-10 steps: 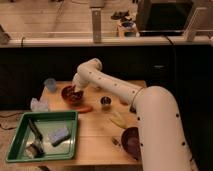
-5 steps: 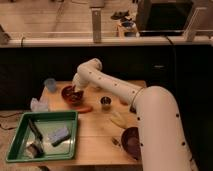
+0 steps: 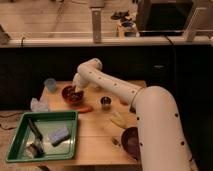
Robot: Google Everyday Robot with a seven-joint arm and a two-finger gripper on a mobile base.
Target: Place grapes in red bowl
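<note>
The red bowl (image 3: 71, 95) sits on the wooden table (image 3: 100, 135) at the back left. My white arm reaches from the lower right across the table to it. My gripper (image 3: 76, 91) is down over the bowl's inside. Dark shapes inside the bowl under the gripper may be the grapes; I cannot tell them apart from the fingers.
A green tray (image 3: 42, 136) with a blue sponge (image 3: 59, 135) and utensils lies front left. A small metal cup (image 3: 106, 103), an orange carrot-like item (image 3: 83, 108), a banana (image 3: 119, 119), a dark bowl (image 3: 131, 141), a blue cup (image 3: 50, 84) and clear plastic (image 3: 39, 104) stand around.
</note>
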